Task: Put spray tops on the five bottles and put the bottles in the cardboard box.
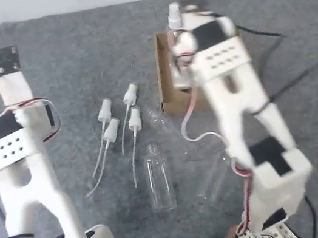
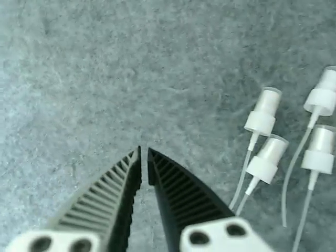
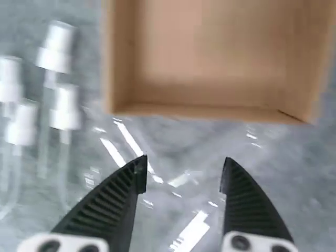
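Right gripper (image 3: 184, 161) fingers half open, empty, above clear bottles (image 1: 159, 177) on the grey mat (image 1: 63, 62).
Left gripper (image 2: 144, 151) has its fingers pressed together on nothing, just beside four loose spray tops (image 1: 112, 130). Bottles lie uncapped near those tops. Beyond the right fingers, the cardboard box (image 3: 210, 111) holds one capped bottle. By my reading the job is partly done: capping and boxing four bottles remain.
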